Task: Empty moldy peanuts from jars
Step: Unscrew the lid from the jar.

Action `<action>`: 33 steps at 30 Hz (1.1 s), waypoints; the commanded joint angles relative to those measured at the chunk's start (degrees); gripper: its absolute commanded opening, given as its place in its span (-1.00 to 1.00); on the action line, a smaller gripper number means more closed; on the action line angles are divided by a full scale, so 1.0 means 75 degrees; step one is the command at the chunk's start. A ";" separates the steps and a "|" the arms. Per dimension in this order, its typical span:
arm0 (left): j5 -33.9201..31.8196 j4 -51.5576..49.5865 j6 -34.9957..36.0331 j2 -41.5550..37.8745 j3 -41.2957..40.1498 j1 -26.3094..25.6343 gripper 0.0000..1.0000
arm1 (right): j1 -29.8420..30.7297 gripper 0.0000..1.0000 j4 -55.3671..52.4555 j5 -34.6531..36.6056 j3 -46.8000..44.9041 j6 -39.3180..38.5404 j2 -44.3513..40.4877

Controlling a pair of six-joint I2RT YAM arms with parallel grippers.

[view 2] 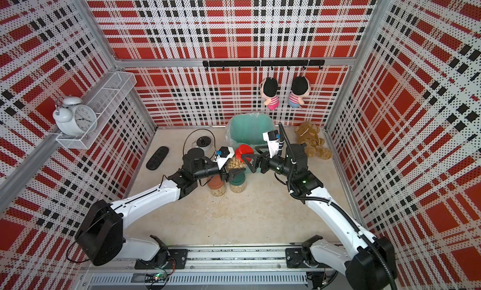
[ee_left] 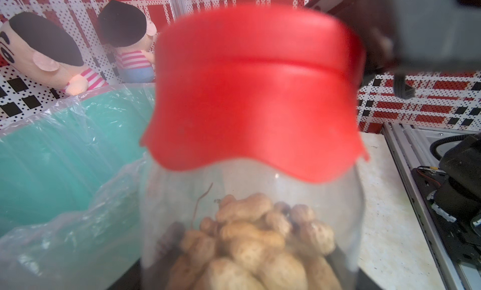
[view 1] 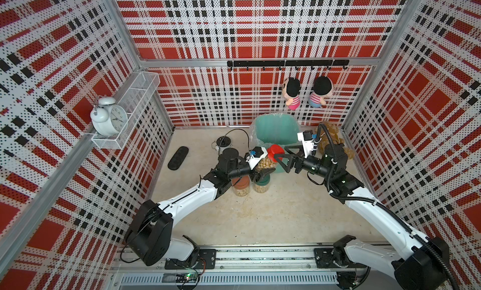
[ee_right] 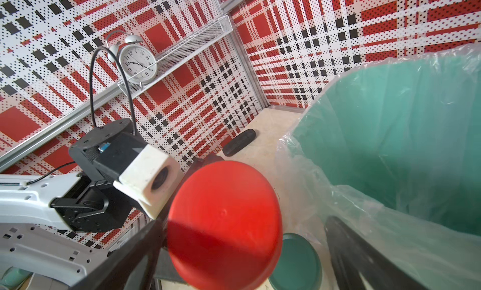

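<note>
left hand (view 1: 263, 172): clamped on red-lidded jar (view 1: 266, 164)
right hand (view 1: 280, 152): spread, straddling red lid (view 1: 273, 150)
do: centre, pinch lid evenly, twist

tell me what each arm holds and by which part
The left gripper holds the red-lid jar by its clear body, below the lid. The right gripper holds nothing: its jaws stand open around the lid.

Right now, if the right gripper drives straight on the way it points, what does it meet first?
The red lid of the peanut jar that the left gripper holds. The right gripper is open, its fingers flanking the lid in the right wrist view; how much gap remains is unclear.
</note>
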 commanded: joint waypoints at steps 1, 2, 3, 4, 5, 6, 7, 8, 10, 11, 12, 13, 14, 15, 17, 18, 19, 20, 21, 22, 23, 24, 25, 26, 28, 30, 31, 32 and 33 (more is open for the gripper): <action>0.0046 0.0378 -0.0035 -0.0038 -0.0069 0.0000 -1.00 | -0.0001 0.94 0.0304 -0.0197 0.0064 0.0090 0.0159; 0.0068 0.0371 -0.0044 -0.0035 -0.0066 -0.0003 -1.00 | 0.0018 0.91 0.0319 -0.0213 0.0064 0.0090 0.0171; 0.0085 0.0381 -0.0027 -0.0039 -0.0065 0.0000 -1.00 | 0.0033 0.89 0.0340 -0.0221 0.0064 0.0095 0.0184; 0.0076 0.0381 -0.0035 -0.0041 -0.0071 -0.0004 -1.00 | 0.0028 0.87 0.0353 -0.0235 0.0069 0.0093 0.0194; 0.0093 0.0385 -0.0035 -0.0050 -0.0062 -0.0001 -1.00 | 0.0032 0.84 0.0355 -0.0273 0.0085 0.0090 0.0215; 0.0097 0.0382 -0.0034 -0.0050 -0.0071 0.0000 -1.00 | 0.0043 0.81 0.0346 -0.0320 0.0106 0.0086 0.0253; 0.0096 0.0385 -0.0026 -0.0048 -0.0082 -0.0003 -1.00 | 0.0039 0.79 0.0352 -0.0348 0.0122 0.0079 0.0274; 0.0117 0.0392 -0.0025 -0.0048 -0.0073 -0.0009 -1.00 | 0.0047 0.75 0.0374 -0.0365 0.0125 0.0078 0.0289; 0.0159 0.0382 -0.0016 -0.0055 -0.0083 -0.0012 -1.00 | 0.0052 0.67 0.0435 -0.0400 0.0142 0.0066 0.0310; 0.0179 0.0386 -0.0011 -0.0050 -0.0093 -0.0011 -1.00 | 0.0057 0.64 0.0442 -0.0429 0.0147 0.0074 0.0322; 0.0191 0.0385 -0.0011 -0.0050 -0.0090 -0.0012 -1.00 | 0.0047 0.61 0.0438 -0.0474 0.0175 0.0052 0.0351; 0.0197 0.0382 -0.0012 -0.0069 -0.0083 -0.0012 -1.00 | 0.0048 0.59 0.0426 -0.0514 0.0199 0.0034 0.0377; 0.0209 0.0382 -0.0012 -0.0064 -0.0102 -0.0013 -1.00 | 0.0059 0.55 0.0404 -0.0562 0.0227 0.0004 0.0401; 0.0242 0.0382 -0.0006 -0.0062 -0.0084 -0.0020 -1.00 | 0.0059 0.51 0.0392 -0.0616 0.0231 -0.0024 0.0421; 0.0295 0.0389 -0.0001 -0.0052 -0.0083 -0.0012 -1.00 | 0.0065 0.44 0.0341 -0.0671 0.0263 -0.0120 0.0429; 0.0317 0.0379 0.0002 -0.0050 -0.0087 -0.0013 -1.00 | 0.0067 0.43 0.0286 -0.0680 0.0298 -0.0172 0.0422; 0.0340 0.0387 0.0006 -0.0061 -0.0089 -0.0011 -1.00 | 0.0066 0.39 0.0233 -0.0692 0.0309 -0.0238 0.0418; 0.0382 0.0386 0.0010 -0.0070 -0.0090 -0.0001 -1.00 | 0.0068 0.35 0.0183 -0.0726 0.0328 -0.0292 0.0428; 0.0418 0.0386 0.0012 -0.0062 -0.0088 -0.0007 -1.00 | 0.0059 0.32 0.0159 -0.0778 0.0338 -0.0340 0.0428; 0.0485 0.0385 0.0036 -0.0061 -0.0084 -0.0006 -1.00 | 0.0068 0.28 0.0132 -0.0822 0.0357 -0.0399 0.0431; 0.0546 0.0388 0.0079 -0.0062 -0.0083 -0.0004 -1.00 | 0.0067 0.24 0.0114 -0.0880 0.0358 -0.0471 0.0439; 0.0615 0.0387 0.0125 -0.0068 -0.0093 0.0000 -1.00 | 0.0060 0.21 0.0109 -0.0932 0.0367 -0.0537 0.0439; 0.0712 0.0382 0.0195 -0.0073 -0.0104 0.0000 -1.00 | 0.0068 0.16 0.0068 -0.1003 0.0392 -0.0618 0.0444; 0.0785 0.0381 0.0261 -0.0086 -0.0114 0.0000 -1.00 | 0.0068 0.10 0.0025 -0.1083 0.0403 -0.0721 0.0439; 0.0931 0.0379 0.0319 -0.0114 -0.0127 0.0018 -1.00 | 0.0060 0.04 -0.0042 -0.1216 0.0422 -0.0906 0.0429; 0.1066 0.0389 0.0320 -0.0108 -0.0120 0.0063 -1.00 | 0.0050 -0.04 -0.0110 -0.1405 0.0444 -0.1134 0.0407; 0.1165 0.0382 0.0352 -0.0110 -0.0134 0.0077 -1.00 | 0.0047 -0.06 -0.0144 -0.1520 0.0429 -0.1265 0.0386; 0.1198 0.0379 0.0353 -0.0109 -0.0134 0.0111 -1.00 | 0.0049 -0.07 -0.0180 -0.1615 0.0417 -0.1424 0.0369; 0.1224 0.0382 0.0353 -0.0109 -0.0152 0.0121 -1.00 | 0.0055 -0.07 -0.0227 -0.1678 0.0422 -0.1569 0.0337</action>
